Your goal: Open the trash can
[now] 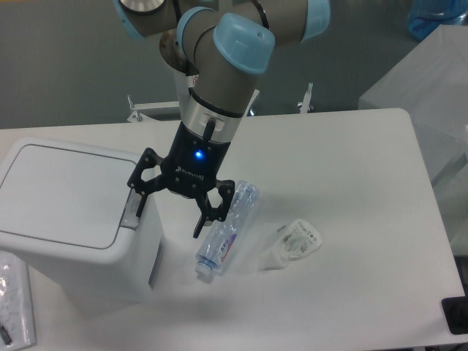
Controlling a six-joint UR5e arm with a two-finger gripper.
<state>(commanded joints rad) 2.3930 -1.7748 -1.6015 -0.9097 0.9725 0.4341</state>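
At the left edge of the tabletop (365, 219) stands the trash can (69, 219), its flat lid (62, 194) down and level, so the opening is not yet done; its grey push tab (131, 210) sits on the rim at the side facing the middle of the tabletop. A clear packet (14, 307) lies at the front-left corner, just beside the can's base, and plays no part in your move. Your claw (170, 206) hangs just over that tabletop-facing rim with its fingers spread wide and nothing between them; the finger nearer the can is right above or against the tab, though you cannot tell from this view whether it actually touches. To do this step well, press with one fingertip only, straight down on the middle of the tab, and keep the other finger clear of the can's wall so it does not wedge or shove the can sideways. The can looks light, so a slanted push would likely slide it instead of releasing the latch. To the right, a plastic bottle (227, 230) lies just under the other finger (212, 212), and a crumpled wrapper (296, 245) lies a little farther toward the middle; watch that the descent does not pin the bottle. Once pressed, lift straight up so the lid has room to swing.
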